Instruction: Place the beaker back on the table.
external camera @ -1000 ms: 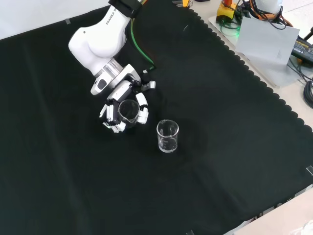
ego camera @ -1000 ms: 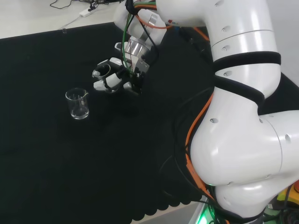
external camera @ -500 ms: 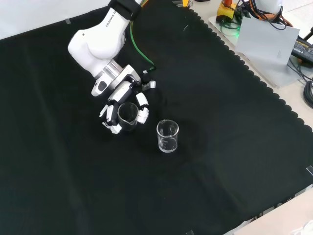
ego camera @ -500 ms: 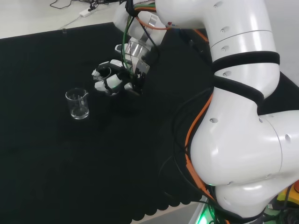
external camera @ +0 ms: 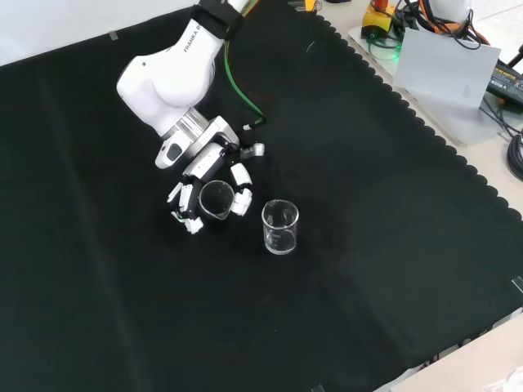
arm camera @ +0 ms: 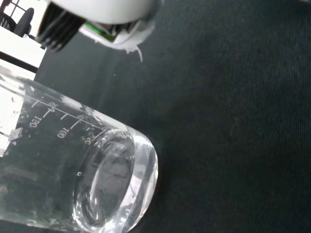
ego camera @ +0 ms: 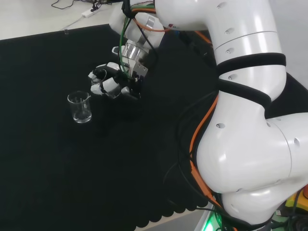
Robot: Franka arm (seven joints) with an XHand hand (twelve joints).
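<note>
My hand (external camera: pixel 206 189) hangs over the black cloth (external camera: pixel 368 212) with its fingers curled round a clear glass beaker (external camera: pixel 216 198). In the head view the hand (ego camera: pixel 111 83) holds that beaker (ego camera: pixel 113 88) just right of a second beaker. In the wrist view the held beaker (arm camera: pixel 73 174) is close and large, lying slanted with its round base toward the cloth and scale marks on its wall. The second clear beaker (external camera: pixel 280 226) stands upright on the cloth, right of the hand in the front view; it appears in the head view as a small glass (ego camera: pixel 80 107).
The arm's white links (ego camera: pixel 240 120) take up the right of the head view. In the front view a grey board (external camera: pixel 449 77) and cables lie beyond the cloth's scalloped edge at top right. Open cloth spreads around both beakers.
The hand with the beaker has shifted left in the head view, toward the standing beaker, and slightly down in the front view. The standing beaker has not moved.
</note>
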